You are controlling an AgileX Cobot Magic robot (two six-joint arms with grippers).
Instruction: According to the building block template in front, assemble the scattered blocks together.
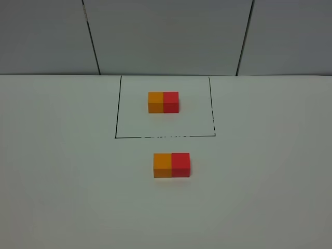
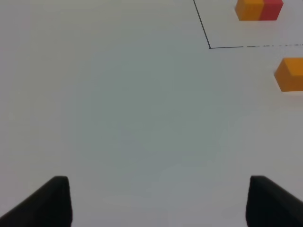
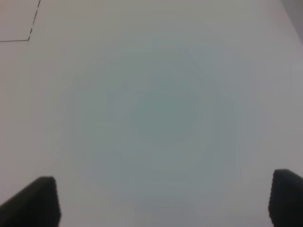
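So the two loose cubes look pretty much joined already: the orange block and the red block are seen side by side, touching, in the lower middle of the exterior high frame, just below the drawn black rectangle. Inside that rectangle, at upper centre, the template pair is laid out the same way, orange on the left, red on the right. Judged from that, the assembly step seems done or nearly so. If anything is left, the seam should be checked for flushness, since the red cube appears set a hair higher than the orange one; a light square-up push from both sides would be enough.

The left gripper is seen with its fingers spread wide over bare table, nothing held. The same goes for the right gripper: fingers apart, empty. Neither arm is visible in the high view.

Nothing else is found on the white table, so no obstruction is expected; only the template should be left unbumped.
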